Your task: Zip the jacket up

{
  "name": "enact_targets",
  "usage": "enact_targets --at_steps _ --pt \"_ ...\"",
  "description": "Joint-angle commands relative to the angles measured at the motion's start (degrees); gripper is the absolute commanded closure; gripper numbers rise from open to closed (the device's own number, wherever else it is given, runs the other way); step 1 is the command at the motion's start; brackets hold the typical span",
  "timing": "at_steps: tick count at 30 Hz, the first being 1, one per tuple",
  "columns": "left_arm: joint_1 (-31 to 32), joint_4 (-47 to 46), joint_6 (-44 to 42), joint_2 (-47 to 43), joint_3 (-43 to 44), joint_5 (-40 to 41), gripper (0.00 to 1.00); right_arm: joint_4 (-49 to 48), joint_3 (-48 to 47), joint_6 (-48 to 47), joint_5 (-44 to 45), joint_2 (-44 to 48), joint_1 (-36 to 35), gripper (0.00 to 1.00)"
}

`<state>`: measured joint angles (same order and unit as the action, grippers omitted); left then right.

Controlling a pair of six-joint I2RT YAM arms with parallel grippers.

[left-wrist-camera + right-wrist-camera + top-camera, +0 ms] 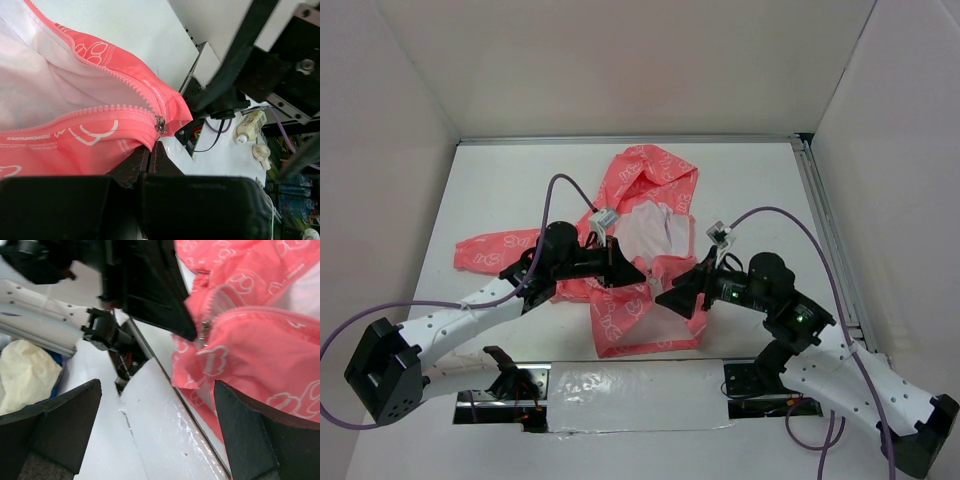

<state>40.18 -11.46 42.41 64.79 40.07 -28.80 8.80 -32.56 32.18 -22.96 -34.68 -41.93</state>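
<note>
**on the middle of the table: jacket open, left arm on its hem**

on the middle of the table [510, 190] i see the jacket [640, 300] lying front up. its hood [655, 170] points to the table's far edge and one sleeve [495, 248] is stretched toward the table's left side. the front gapes, showing pale lining [650, 230].

my left gripper [628, 270] is over the near half of the table. its fingers [150, 160] are pressed together on the pink fabric at the jacket's bottom hem, just under the zipper slider [160, 124]. the two rows of teeth meet at that slider and spread apart beyond it.

my right gripper [670, 298] sits just right of the left one, toward the table's near edge. its jaws are spread wide, with the pads [55, 425] holding nothing. from its wrist camera the slider hangs ahead between them, not touching either pad.
</note>
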Motion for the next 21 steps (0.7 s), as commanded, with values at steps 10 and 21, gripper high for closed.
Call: enact_targets --at_steps 10,21 --pt "-0.5 1.3 1.0 0.8 3.7 2.0 1.0 -7.4 2.5 2.5 -9.9 -1.9 -4.9 0.0" --pt "-0.5 0.5 1.8 -2.3 1.9 -0.2 1.0 -19.8 5.8 12.5 11.4 -8.8 -5.6 0.0"
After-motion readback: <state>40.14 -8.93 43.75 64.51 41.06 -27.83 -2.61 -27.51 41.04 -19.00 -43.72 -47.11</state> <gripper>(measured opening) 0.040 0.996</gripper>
